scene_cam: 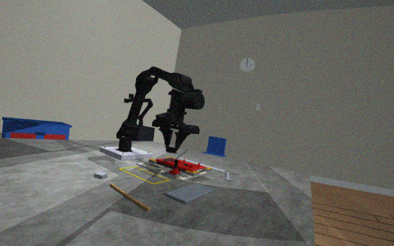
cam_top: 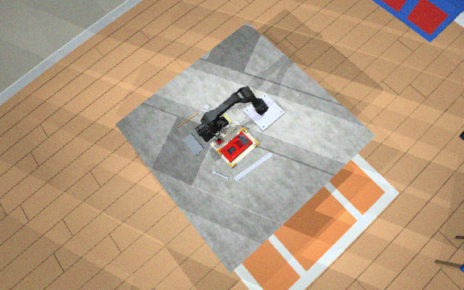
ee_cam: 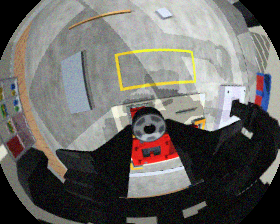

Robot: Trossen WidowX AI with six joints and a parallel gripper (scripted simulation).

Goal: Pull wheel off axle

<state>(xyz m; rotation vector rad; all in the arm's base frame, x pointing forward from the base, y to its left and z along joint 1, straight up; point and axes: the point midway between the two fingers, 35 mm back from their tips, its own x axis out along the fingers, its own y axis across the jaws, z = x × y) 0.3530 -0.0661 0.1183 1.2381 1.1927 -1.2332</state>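
Note:
My gripper [cam_top: 216, 136] [scene_cam: 171, 149] [ee_cam: 148, 125] points down and is shut on the wheel, a dark tyre with a grey spoked hub. The wheel [scene_cam: 172, 150] [ee_cam: 159, 131] is held in the air, above and apart from the upright axle. The axle [scene_cam: 176, 164] is a short black post on a red base; the wheel and fingers hide it in the wrist view. The marked area, a yellow outline [cam_top: 226, 118] [scene_cam: 137, 176] [ee_cam: 118, 72], lies flat on the table beside the axle's board. The arm partly hides it in the top view.
A red plate [cam_top: 227, 156] [scene_cam: 187, 166] [ee_cam: 163, 156] with orange corners lies beside the axle. Around them lie a grey slab [cam_top: 192, 144] [scene_cam: 188, 193] [ee_cam: 73, 82], a wooden stick [scene_cam: 130, 197] [ee_cam: 101, 17], a small pale block [cam_top: 207, 107] [scene_cam: 100, 175] [ee_cam: 163, 13] and a long white bar [cam_top: 253, 166].

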